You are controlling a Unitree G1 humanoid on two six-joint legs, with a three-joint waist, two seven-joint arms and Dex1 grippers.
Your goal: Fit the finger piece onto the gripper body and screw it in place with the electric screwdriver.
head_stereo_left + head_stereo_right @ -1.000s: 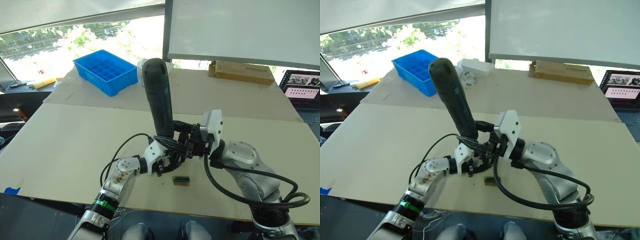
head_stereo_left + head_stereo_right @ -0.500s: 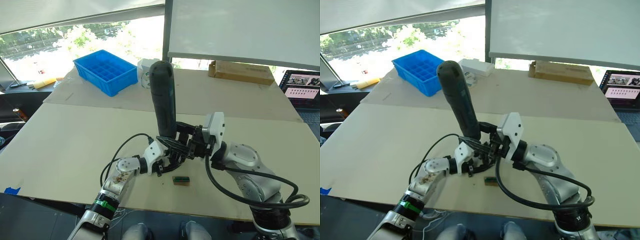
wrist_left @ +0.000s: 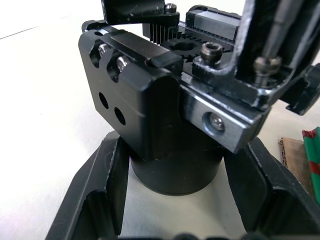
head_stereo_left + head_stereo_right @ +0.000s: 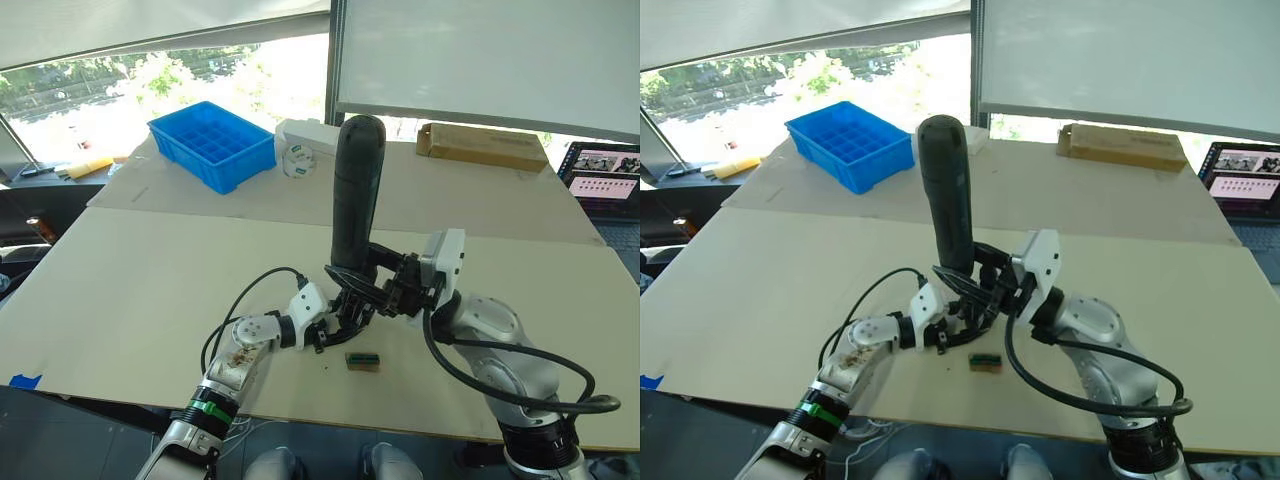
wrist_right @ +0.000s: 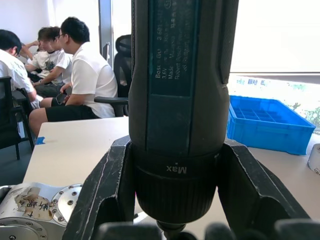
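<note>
Driving the screw looks to be the step: right gripper (image 4: 392, 293) clamps the upright screwdriver (image 4: 355, 190), the left gripper (image 4: 340, 318) pinning the gripper body (image 3: 165, 125) under its tip; next, steady downward pressure.

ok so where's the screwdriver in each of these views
Left eye view: screwdriver stands upright mid-picture, held low down by the right claw.
Right eye view: same tool, upright, just left of centre.
Left wrist view: only its thin metal bit, upper right corner, over the gripper body.
Right wrist view: its barrel fills the centre, between the fingers.
Shared landmark: the blue tray, in all but the left wrist view.
</note>
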